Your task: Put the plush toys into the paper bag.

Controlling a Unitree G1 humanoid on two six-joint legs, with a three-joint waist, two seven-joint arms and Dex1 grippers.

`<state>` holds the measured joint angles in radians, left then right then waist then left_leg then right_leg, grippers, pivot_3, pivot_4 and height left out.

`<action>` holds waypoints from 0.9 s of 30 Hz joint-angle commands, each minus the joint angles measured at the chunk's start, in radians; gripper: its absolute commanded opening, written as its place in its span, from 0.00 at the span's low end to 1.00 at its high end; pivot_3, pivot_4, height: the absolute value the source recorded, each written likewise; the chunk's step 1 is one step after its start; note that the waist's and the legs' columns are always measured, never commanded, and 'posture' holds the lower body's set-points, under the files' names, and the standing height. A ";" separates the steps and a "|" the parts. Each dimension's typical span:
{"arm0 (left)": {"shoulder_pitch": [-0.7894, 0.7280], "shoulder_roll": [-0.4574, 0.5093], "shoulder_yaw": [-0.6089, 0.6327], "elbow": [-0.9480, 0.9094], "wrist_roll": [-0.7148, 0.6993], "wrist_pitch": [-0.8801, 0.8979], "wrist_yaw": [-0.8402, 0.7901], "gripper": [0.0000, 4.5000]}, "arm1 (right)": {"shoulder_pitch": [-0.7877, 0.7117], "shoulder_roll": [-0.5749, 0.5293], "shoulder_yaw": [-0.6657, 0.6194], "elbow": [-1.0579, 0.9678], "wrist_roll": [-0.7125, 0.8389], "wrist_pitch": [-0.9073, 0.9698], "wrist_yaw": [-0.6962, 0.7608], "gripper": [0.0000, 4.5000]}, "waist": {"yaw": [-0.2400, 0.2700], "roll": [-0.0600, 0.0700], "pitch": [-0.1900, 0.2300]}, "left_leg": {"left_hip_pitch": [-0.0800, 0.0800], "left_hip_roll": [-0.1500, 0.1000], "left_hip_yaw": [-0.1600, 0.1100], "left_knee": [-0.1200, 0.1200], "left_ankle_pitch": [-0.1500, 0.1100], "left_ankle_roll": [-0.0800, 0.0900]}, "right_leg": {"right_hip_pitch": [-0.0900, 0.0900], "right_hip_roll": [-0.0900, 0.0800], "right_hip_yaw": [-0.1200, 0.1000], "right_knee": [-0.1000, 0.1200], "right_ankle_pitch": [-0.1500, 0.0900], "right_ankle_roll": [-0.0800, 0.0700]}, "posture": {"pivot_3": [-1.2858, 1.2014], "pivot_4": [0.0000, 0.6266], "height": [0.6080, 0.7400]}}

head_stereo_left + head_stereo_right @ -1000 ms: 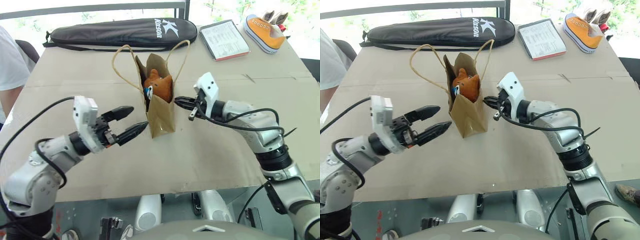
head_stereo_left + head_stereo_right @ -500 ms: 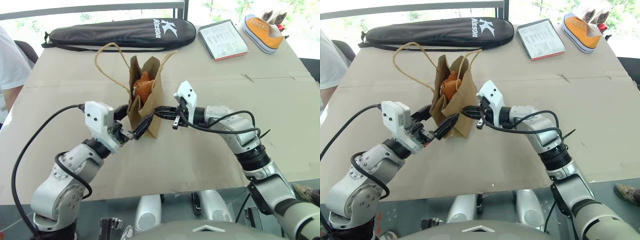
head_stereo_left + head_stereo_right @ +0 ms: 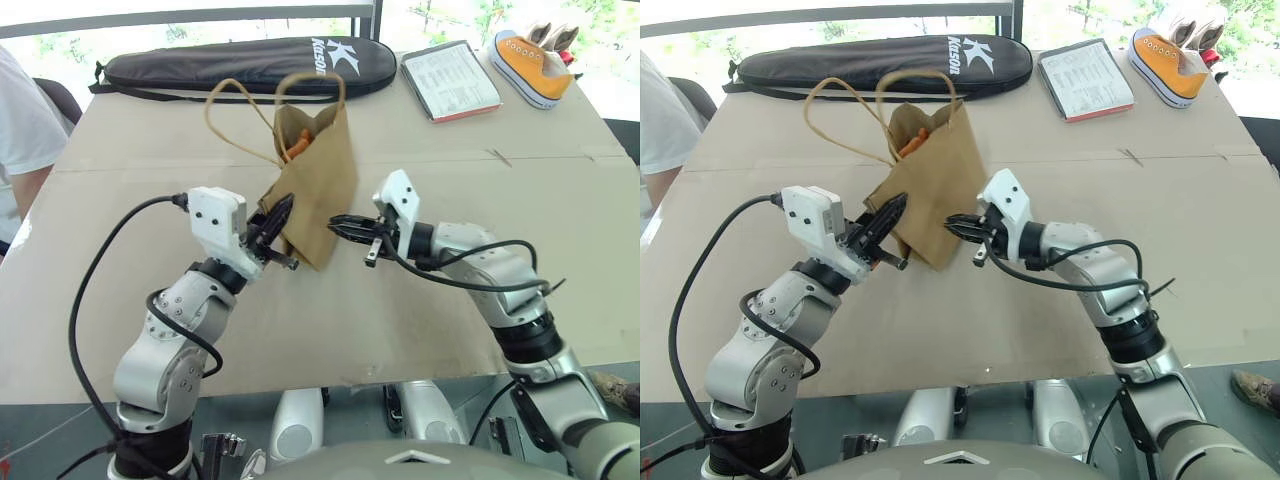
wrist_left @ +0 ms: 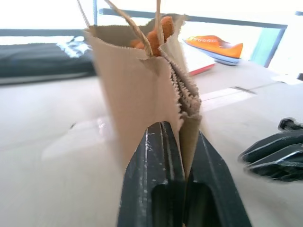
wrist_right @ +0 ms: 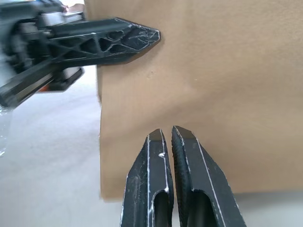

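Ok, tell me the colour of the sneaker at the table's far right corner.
The sneaker is orange with a white sole, clearest in the left eye view.

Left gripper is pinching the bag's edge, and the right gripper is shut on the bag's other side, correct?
Not quite. The left gripper does pinch the paper bag, but the right gripper is shut on nothing, its tips just short of the bag's face, as the right wrist view shows.

1. A table (image 3: pixel 420 320) covered in tan cardboard sheets fills the foreground.
2. A dark metal railing (image 3: pixel 200 15) runs behind the table's far edge.
3. Bright daylight and green foliage (image 3: pixel 455 15) show beyond it.
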<state>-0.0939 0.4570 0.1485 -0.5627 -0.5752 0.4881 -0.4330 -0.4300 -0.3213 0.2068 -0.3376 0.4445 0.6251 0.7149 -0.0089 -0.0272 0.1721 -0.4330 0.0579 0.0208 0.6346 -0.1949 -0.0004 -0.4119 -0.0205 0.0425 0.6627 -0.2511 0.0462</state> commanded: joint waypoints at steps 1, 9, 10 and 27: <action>-0.124 0.111 0.042 0.154 -0.139 -0.088 -0.402 0.00 | 0.121 -0.132 -0.136 -0.236 0.088 0.018 0.047 0.28 | 0.003 0.000 0.000 | 0.000 0.000 0.000 0.000 0.000 0.000 | 0.000 0.000 -0.001 -0.001 0.000 0.000 | 0.52 0.24 1.00; -0.555 0.212 -0.138 0.846 0.053 -0.433 -1.059 0.00 | 0.455 -0.333 -0.442 -0.491 0.185 0.028 0.034 0.99 | -0.004 0.000 -0.001 | 0.001 -0.001 0.002 0.001 0.000 0.000 | 0.001 0.000 0.001 -0.002 -0.002 -0.003 | 0.52 0.24 1.00; -0.597 0.196 -0.152 0.915 0.082 -0.482 -1.084 0.00 | 0.481 -0.340 -0.468 -0.506 0.192 0.024 0.027 0.99 | -0.001 0.000 -0.001 | 0.001 -0.001 0.001 0.001 0.000 0.000 | 0.001 0.000 0.001 -0.002 -0.003 -0.003 | 0.52 0.24 1.00; -0.584 0.273 -0.099 1.016 0.060 -0.399 -1.020 0.99 | 0.597 -0.375 -0.568 -0.478 0.164 -0.080 0.002 1.00 | -0.027 -0.002 -0.001 | 0.000 0.000 0.001 0.002 0.000 0.000 | 0.001 0.001 0.004 0.000 0.000 0.001 | 0.52 0.24 1.00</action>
<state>-0.6984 0.7048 0.0029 0.5654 -0.4650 -0.0099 -1.5019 0.1735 -0.6893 -0.3197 -0.8169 0.5887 0.5765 0.6999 -0.0354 -0.0294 0.1714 -0.4331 0.0586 0.0214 0.6362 -0.1950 0.0001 -0.4112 -0.0191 0.0455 0.6626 -0.2514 0.0474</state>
